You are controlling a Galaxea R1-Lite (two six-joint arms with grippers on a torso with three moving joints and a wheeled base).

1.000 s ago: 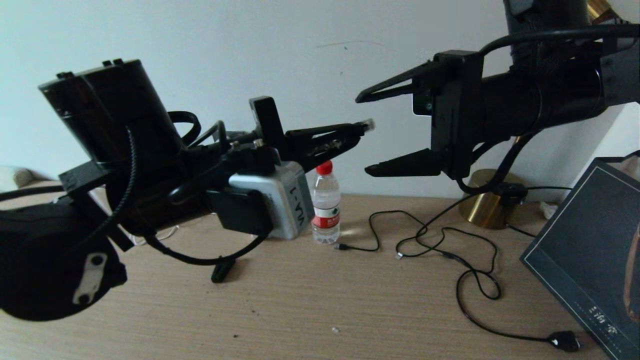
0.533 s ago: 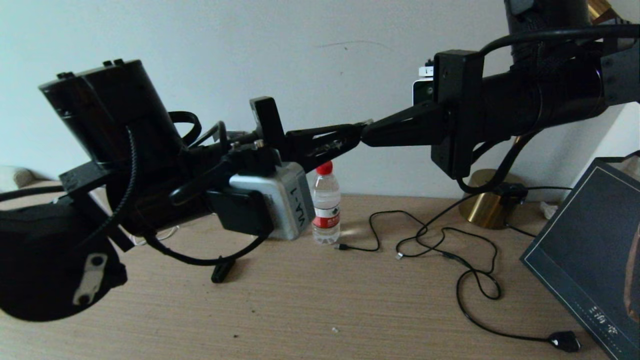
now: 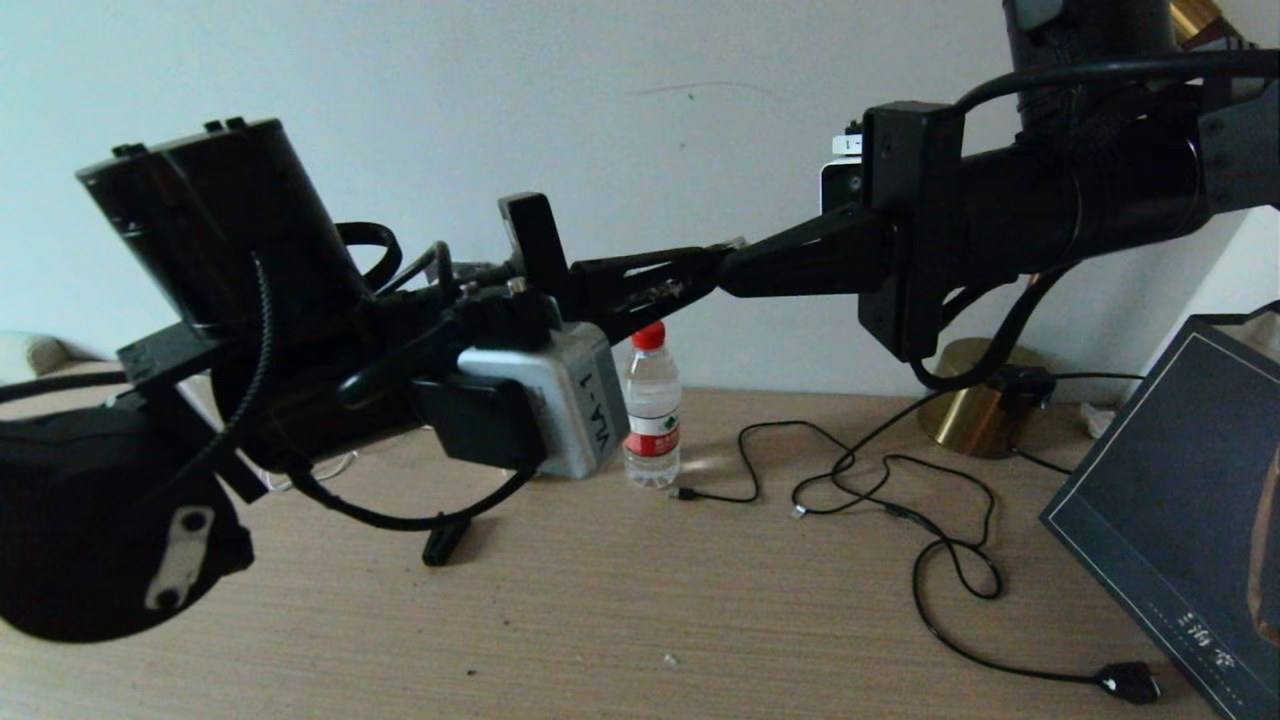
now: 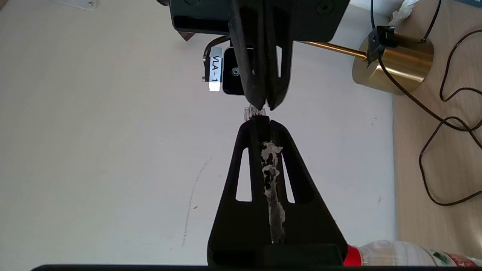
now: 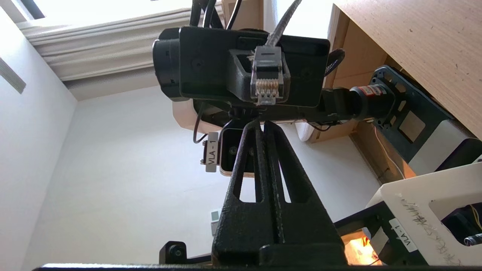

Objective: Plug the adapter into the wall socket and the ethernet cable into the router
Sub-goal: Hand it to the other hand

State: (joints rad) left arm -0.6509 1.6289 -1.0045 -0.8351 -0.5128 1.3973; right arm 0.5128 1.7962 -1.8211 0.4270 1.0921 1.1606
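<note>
Clear-tipped ethernet cable (image 5: 266, 81) plug in closed left gripper (image 3: 712, 268); right gripper (image 3: 735, 272) closed tip-to-tip.

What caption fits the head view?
Both end effectors, left and right, meet tip to tip at the ethernet plug above the desk.

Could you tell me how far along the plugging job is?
Nothing looks plugged in yet: no router, socket or adapter is in view. In hand: the left tool pinches the ethernet cable by its plug in mid-air, and the shut right tool meets the plug tip. Both connections remain.
</note>
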